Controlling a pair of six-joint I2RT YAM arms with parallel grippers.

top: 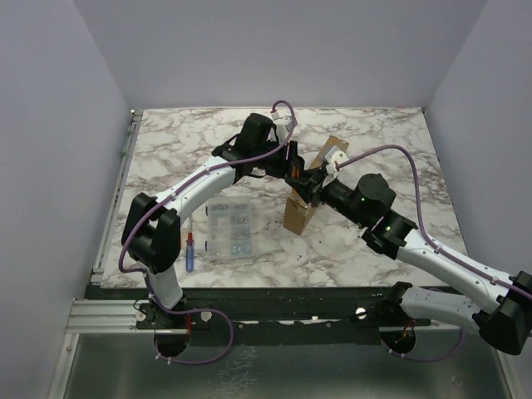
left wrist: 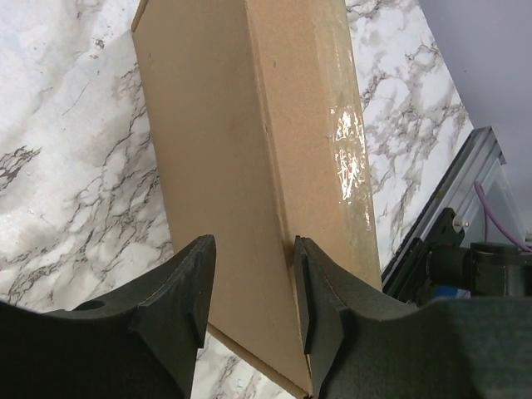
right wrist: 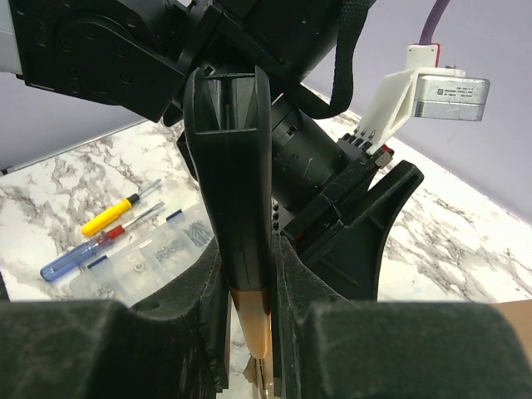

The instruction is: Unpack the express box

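The express box [top: 299, 213], plain brown cardboard, rests on the middle of the table with its flap [top: 334, 152] up and to the right. My right gripper [top: 314, 189] is shut on a black-and-orange cutter; in the right wrist view the cutter sits pinched between its jaws [right wrist: 249, 324]. My left gripper [top: 298, 176] comes in from the left, and one of its fingers [right wrist: 237, 183] reaches down to the box's upper edge. In the left wrist view its jaws [left wrist: 249, 291] stand apart, with the box face [left wrist: 233, 166] showing through the gap.
A clear organizer case [top: 230, 229] of small parts lies left of the box. A blue-and-red screwdriver [top: 190, 249] lies beside it, and the right wrist view also shows a yellow-handled one [right wrist: 112, 216]. A metal rail [top: 125, 158] runs along the table's left edge.
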